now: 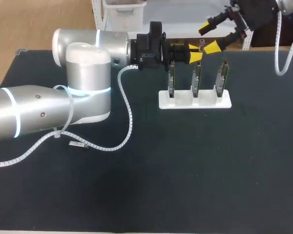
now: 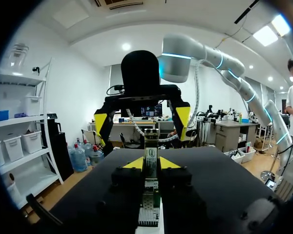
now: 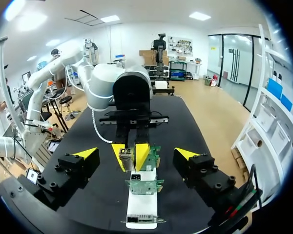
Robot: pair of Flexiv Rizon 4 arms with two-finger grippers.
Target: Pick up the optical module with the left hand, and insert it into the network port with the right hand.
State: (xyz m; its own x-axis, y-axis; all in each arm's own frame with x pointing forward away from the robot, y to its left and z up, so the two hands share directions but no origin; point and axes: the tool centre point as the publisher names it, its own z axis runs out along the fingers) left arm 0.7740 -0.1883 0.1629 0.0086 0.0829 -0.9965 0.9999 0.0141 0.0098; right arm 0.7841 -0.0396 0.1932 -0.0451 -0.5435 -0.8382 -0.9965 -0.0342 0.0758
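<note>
Our left gripper (image 2: 150, 164) clenches the optical module (image 2: 150, 151) above the card stand (image 1: 195, 101), while our right gripper (image 3: 136, 153) stands released just right. It is likely light, rigid and slick, so pinch its flat sides.

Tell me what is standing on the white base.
Three circuit boards stand upright on the white base. The left gripper, shut on the optical module, hides the middle board's top.

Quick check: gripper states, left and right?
Left gripper: closed on the optical module.
Right gripper: open, holding nothing.
</note>
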